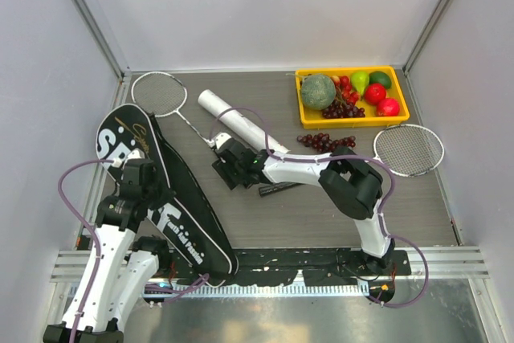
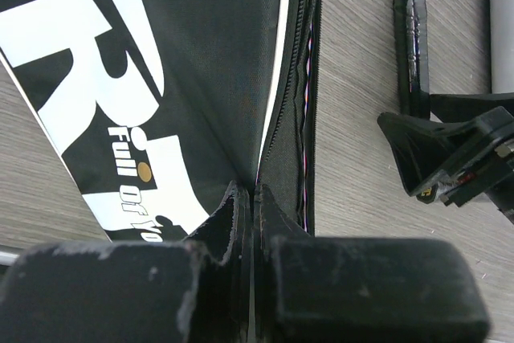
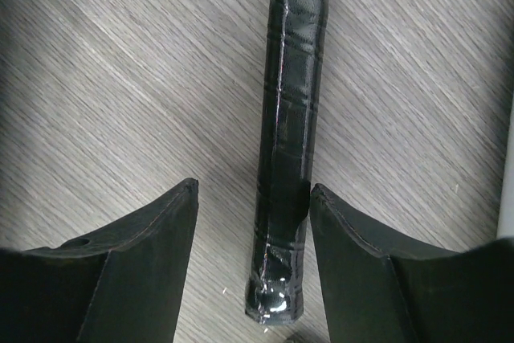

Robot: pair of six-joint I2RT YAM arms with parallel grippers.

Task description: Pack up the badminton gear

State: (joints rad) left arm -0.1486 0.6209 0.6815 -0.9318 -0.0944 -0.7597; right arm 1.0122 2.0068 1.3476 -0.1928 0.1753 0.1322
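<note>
Your right jaws stand wide astride the black handle (image 3: 289, 134) of the first racket (image 1: 165, 94), lying flat on the table (image 1: 289, 218). Grip it there: the wrapped handle looks firm though glossy, while the shaft and strings are thin and would probably bend. Your left jaws pinch the zipper edge of the soft bag (image 1: 185, 226). Count: two rackets, the second racket (image 1: 408, 150) far right, one white tube (image 1: 233, 120), one bag; no shuttlecocks visible.
</note>
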